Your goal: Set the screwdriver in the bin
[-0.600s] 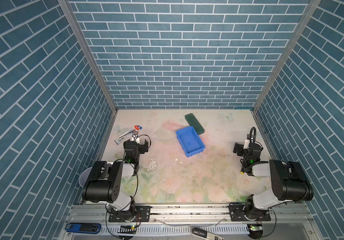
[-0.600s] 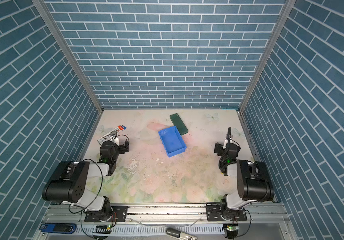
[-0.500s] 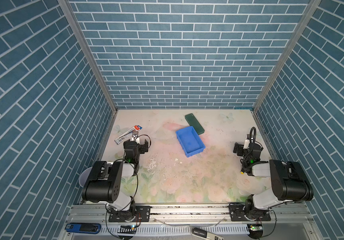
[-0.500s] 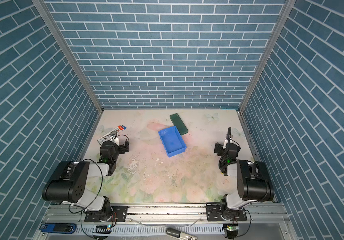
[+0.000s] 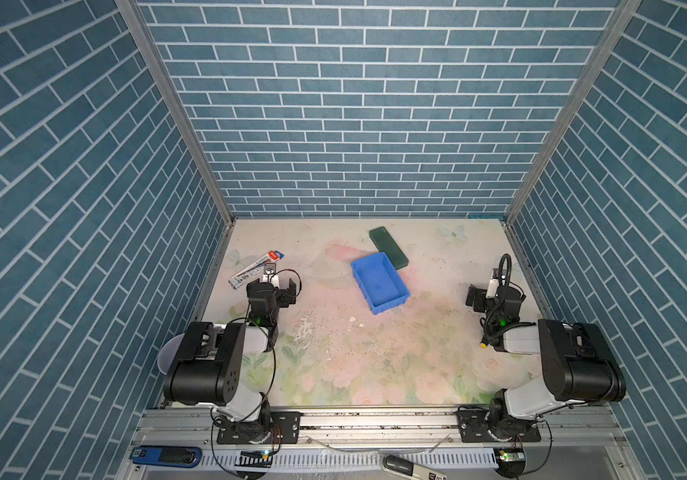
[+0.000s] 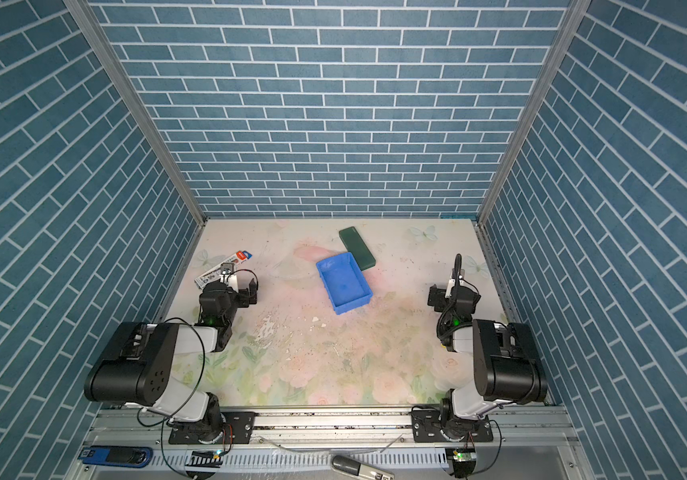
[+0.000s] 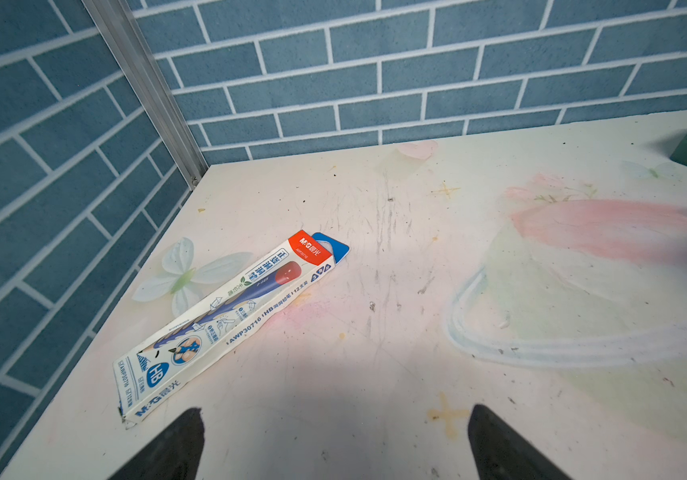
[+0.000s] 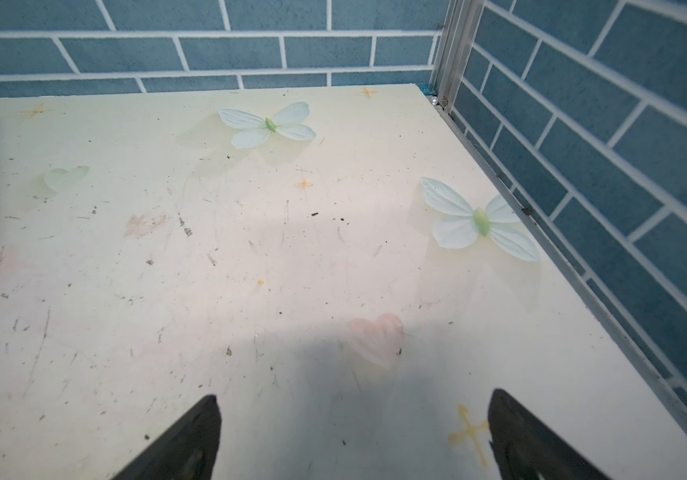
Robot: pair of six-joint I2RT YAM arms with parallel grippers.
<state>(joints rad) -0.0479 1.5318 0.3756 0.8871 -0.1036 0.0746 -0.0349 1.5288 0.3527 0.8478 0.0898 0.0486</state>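
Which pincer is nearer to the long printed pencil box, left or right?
Left. The left pincer sits close beside one end of the pencil box. The right pincer is far off, on the other side of the table.

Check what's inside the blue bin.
The bin shows only its bare blue floor in both top views; nothing lies in it. Its near wall may hide a thin strip of floor.

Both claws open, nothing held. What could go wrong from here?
1. The screwdriver seems to lie under the right arm, only a yellow tip showing; neither wrist view sees it, so a grasp may miss.
2. The pencil box lies just ahead of the left claw; it could get grabbed instead.
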